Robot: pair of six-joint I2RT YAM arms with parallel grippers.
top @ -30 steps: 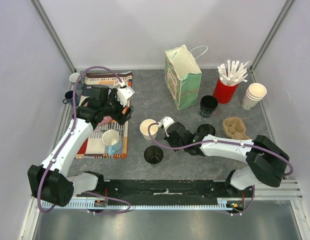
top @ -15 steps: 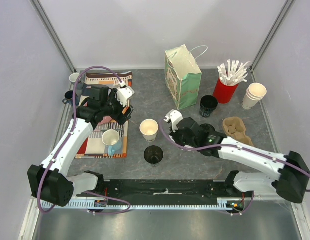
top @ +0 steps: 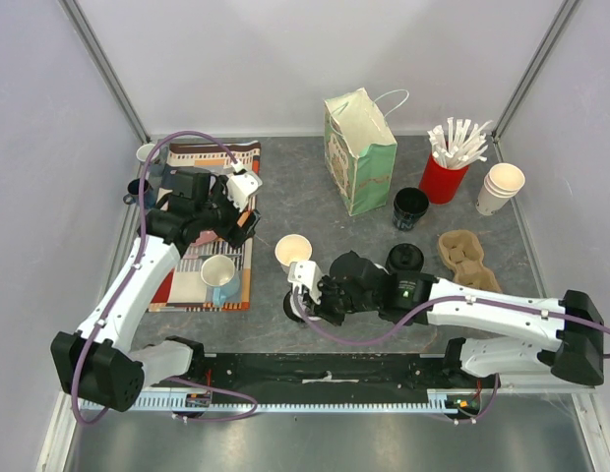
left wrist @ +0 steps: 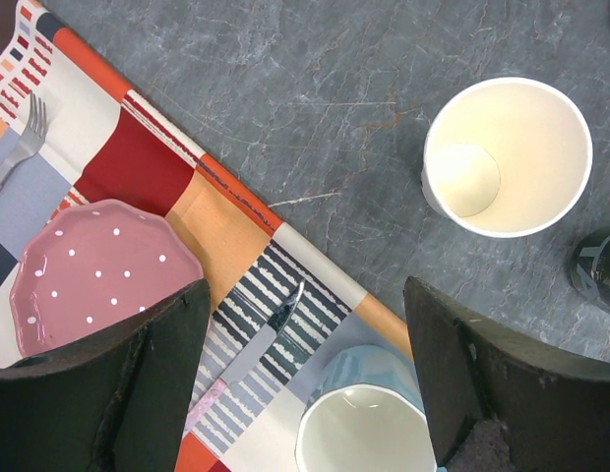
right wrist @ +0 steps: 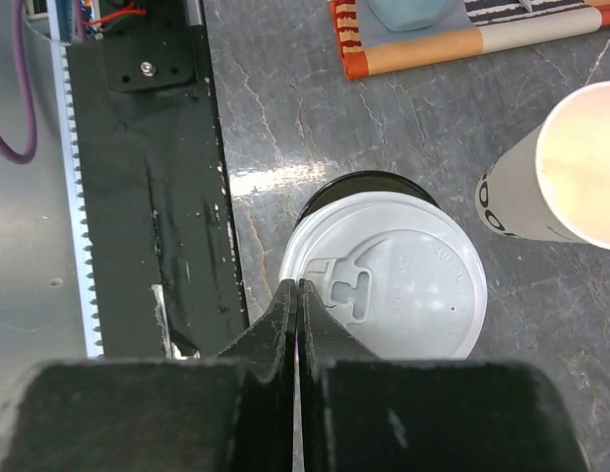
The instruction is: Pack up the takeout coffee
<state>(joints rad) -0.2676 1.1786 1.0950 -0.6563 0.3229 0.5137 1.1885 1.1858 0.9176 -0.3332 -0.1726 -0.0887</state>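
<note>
A pale paper takeout coffee cup stands open-topped on the grey table; it also shows as the paper cup and the paper cup. Just in front of it is a black cup. My right gripper hovers over that cup. Its jaws are shut on the edge of a white sip lid, which covers the black cup below. My left gripper hangs open over the placemat, above a knife and a blue mug, with nothing in it.
A paper bag stands at the back. To the right are a red cup of stirrers, stacked white cups, a cardboard carrier, another black cup and a black lid. A pink plate lies on the placemat.
My right arm has swung from beside the paper cup toward the front left and now sits over the black cup. The left arm has barely shifted.
</note>
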